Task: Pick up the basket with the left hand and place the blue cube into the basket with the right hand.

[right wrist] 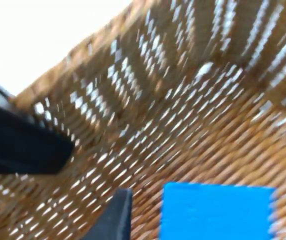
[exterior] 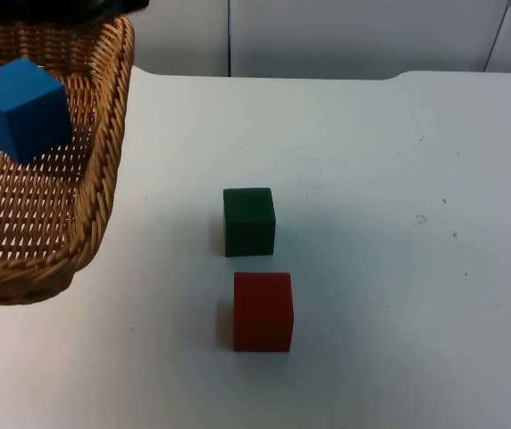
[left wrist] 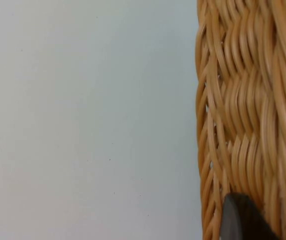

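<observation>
Holding: the basket (exterior: pixel 104 179) is seen at the upper left of the top view, off the table (exterior: pixel 398 268).
Cube: the blue cube (exterior: pixel 23 107) is seen inside the basket, near its back wall.
Left gripper (left wrist: pixel 243 220): closed on the basket's woven wall, gripping it.
Right gripper (right wrist: pixel 115 215): placed over the basket beside the cube, not gripping it; wide open.
Centre: green cube (exterior: pixel 248 222) behind, red cube (exterior: pixel 263 311) in front, apart.

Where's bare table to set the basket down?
Free: the white table right of the green cube and red cube, up to the partition. Narrower strip between the basket and those cubes. Crowded: the centre, where the cubes sit close together.
</observation>
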Motion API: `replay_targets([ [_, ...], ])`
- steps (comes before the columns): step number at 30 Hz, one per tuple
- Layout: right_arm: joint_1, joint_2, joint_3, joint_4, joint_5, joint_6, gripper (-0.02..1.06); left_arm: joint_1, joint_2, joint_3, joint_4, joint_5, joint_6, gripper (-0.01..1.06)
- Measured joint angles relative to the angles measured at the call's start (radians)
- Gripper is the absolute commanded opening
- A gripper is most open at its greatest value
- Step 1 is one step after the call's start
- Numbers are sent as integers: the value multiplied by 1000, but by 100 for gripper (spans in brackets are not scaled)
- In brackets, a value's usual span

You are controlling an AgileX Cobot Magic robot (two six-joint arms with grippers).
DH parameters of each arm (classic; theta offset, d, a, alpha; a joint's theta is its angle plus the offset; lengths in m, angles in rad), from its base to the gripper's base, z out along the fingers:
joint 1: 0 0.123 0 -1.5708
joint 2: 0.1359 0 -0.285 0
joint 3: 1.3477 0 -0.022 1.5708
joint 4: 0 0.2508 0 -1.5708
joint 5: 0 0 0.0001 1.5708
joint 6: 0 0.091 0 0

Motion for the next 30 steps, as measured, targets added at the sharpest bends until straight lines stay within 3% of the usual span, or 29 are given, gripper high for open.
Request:
replay_targets([
  [8, 0, -230, 0, -148, 22, 0, 99, 0, 0, 0, 0, -23, 0, 0],
  [20, 0, -420, 21, -170, 181, -66, 99, 0, 39, 0, -4, -45, 19, 0],
  [24, 1, -517, 254, -157, 70, -75, 99, 0, 89, 0, -25, -47, 51, 0],
  [25, 1, -517, 254, -157, 70, -75, 99, 0, 89, 0, -25, -47, 51, 0],
  [29, 2, -671, 646, -122, -205, -67, 99, 0, 126, 0, -37, -50, 61, 0],
  [30, 2, -671, 646, -122, -205, -67, 99, 0, 126, 0, -37, -50, 61, 0],
])
